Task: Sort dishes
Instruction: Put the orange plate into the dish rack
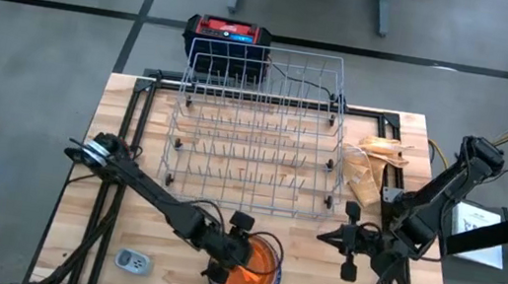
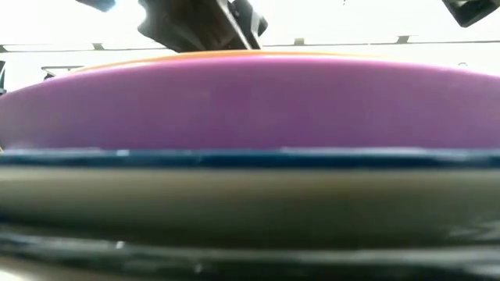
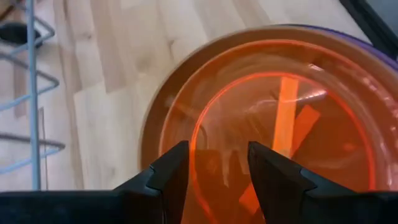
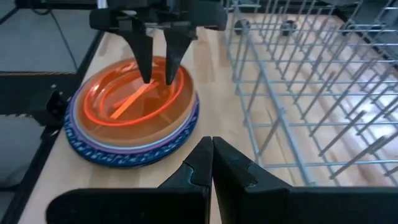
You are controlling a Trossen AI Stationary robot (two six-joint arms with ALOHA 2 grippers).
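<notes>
The stack of round plastic plates (image 1: 249,283) sat at the table's near edge, a translucent orange dish (image 4: 134,96) on top. The left gripper (image 4: 157,79) reached into that dish, jaws narrowly parted inside its rim. The right gripper (image 4: 212,163) hovered near the wire rack (image 1: 256,127), jaws closed and empty.

Purple plate (image 2: 258,101) atop blue-rimmed stack; gripper (image 2: 226,27) above

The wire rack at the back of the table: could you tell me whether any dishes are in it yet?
Empty. The high view shows only bare tines in the wire rack; the dishes sit stacked at the table's front edge under the left gripper.
</notes>
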